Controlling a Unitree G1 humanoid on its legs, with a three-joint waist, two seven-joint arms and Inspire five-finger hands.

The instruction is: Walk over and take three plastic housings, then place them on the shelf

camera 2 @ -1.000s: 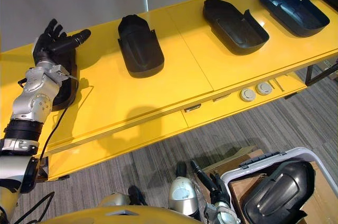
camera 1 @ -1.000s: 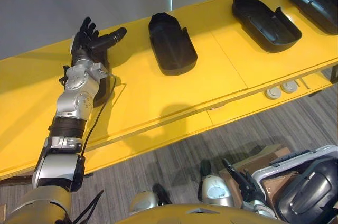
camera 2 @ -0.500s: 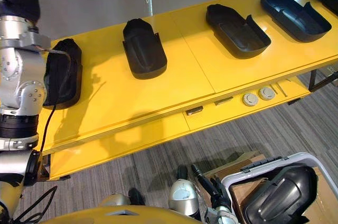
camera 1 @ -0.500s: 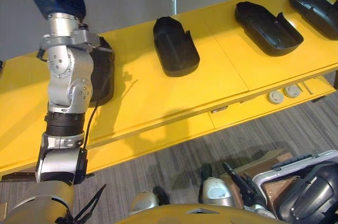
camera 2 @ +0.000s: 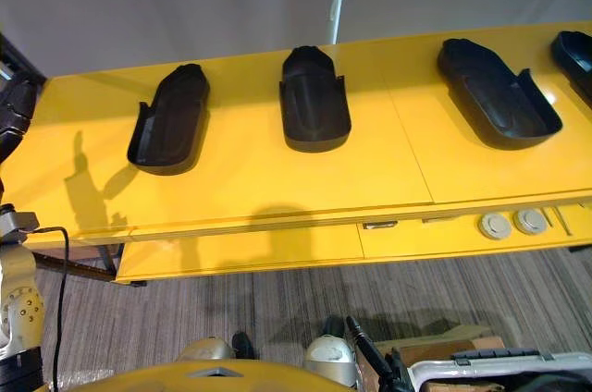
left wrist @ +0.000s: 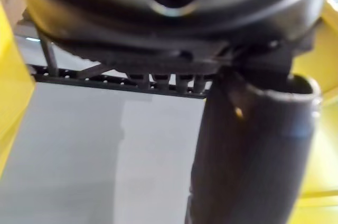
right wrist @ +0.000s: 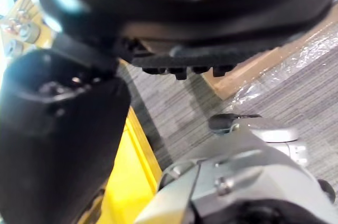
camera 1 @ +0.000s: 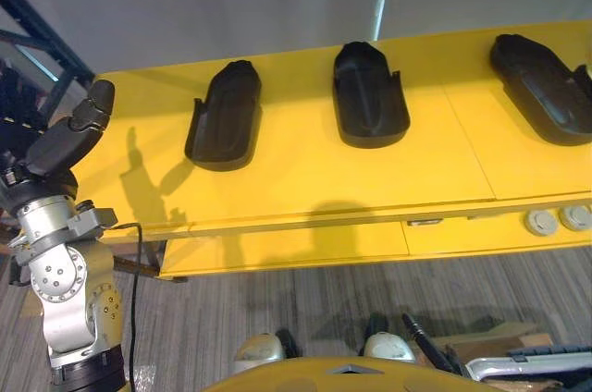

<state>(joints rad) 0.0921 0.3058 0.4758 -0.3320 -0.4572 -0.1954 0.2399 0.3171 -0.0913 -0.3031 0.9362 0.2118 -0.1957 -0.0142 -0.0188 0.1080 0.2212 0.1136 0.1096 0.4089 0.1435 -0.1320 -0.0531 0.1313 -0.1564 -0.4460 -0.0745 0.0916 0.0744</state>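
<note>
Three black plastic housings lie in a row on the yellow shelf (camera 1: 277, 189): the left one (camera 1: 225, 115), the middle one (camera 1: 370, 94) and the right one (camera 1: 546, 87). A fourth housing (camera 2: 578, 50) shows at the far right edge. My left hand (camera 1: 57, 144) is raised off the shelf's left end, open and empty, apart from the left housing. Its thumb (left wrist: 253, 145) stands out with nothing held. My right hand (camera 1: 418, 335) hangs low by the floor, fingers relaxed, also empty (right wrist: 58, 139).
Two round grey discs (camera 1: 555, 219) sit on the shelf's lower ledge at the right, beside a small metal handle (camera 1: 421, 222). A dark blue rack frame (camera 1: 37, 41) stands at the far left. A grey bin's rim (camera 1: 532, 364) shows on the carpet, lower right.
The camera has swung left. My left hand, which lay on the left housing, rose off it and drew back to the left of the shelf; the housing stays there.
</note>
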